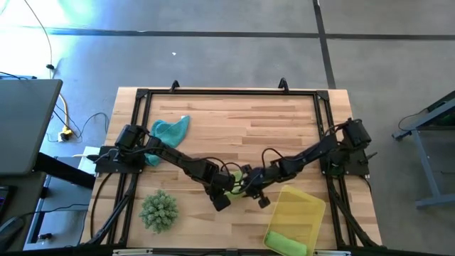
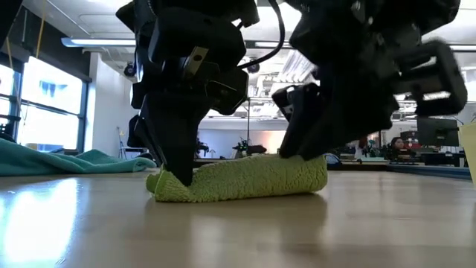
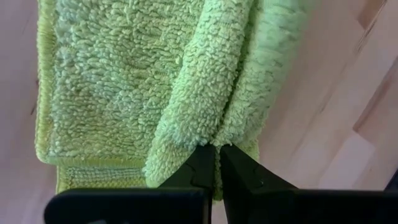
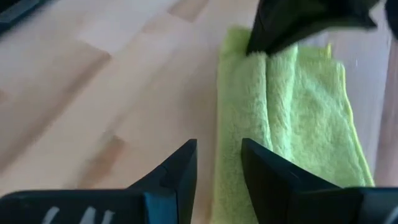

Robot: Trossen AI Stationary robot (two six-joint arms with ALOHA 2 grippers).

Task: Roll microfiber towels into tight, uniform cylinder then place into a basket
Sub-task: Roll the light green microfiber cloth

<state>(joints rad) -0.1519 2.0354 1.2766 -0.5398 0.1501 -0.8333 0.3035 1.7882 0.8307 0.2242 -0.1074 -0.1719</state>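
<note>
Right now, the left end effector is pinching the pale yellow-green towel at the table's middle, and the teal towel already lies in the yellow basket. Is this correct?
Not quite. The left end effector does pinch the pale yellow-green towel, but the teal towel is not in the yellow basket; it lies on the table near the left arm's base. The high view shows this. A bright green towel lies in the basket.

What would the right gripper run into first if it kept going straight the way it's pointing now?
Most likely the pale yellow-green towel: the right gripper has its open fingers aimed at the near end of that folded cloth. The left gripper, shut on the towel's far end, comes next. Depth is hard to judge.
</note>
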